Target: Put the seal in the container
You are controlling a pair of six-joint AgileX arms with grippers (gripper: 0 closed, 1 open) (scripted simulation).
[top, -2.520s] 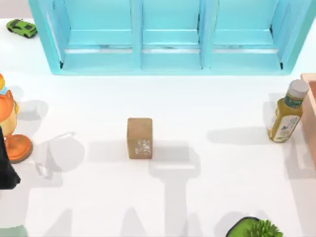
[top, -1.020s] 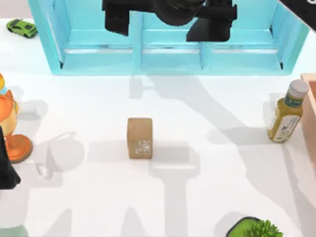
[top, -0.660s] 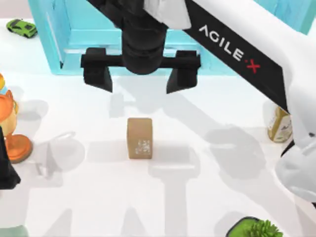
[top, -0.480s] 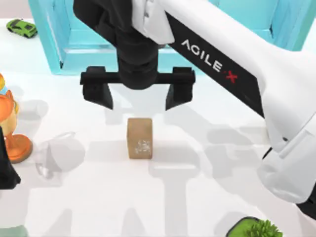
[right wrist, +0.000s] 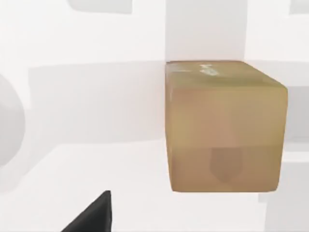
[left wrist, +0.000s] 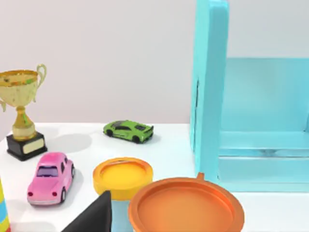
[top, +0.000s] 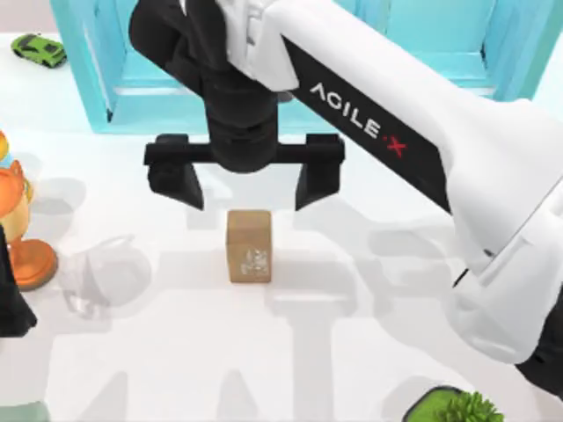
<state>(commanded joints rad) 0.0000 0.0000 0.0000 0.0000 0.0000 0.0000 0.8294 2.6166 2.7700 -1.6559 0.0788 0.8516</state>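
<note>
Seal [top: 249, 245]: small tan block, upright on table [top: 396, 290], just below the gap btwn my right gripper [top: 244, 183] fingers, which are spread wide, not touching. Looks stiff, light, flat-sided; I'd pinch opposite side faces mid-height. Left arm parked at table's left edge.

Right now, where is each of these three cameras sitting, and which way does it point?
Top view: above the table, looking down on the seal; the right gripper hangs open over it.
Left wrist view: on the left arm, facing the blue container and a green toy car.
Right wrist view: on the right arm, facing the seal.
Top and right wrist views share the seal.
</note>
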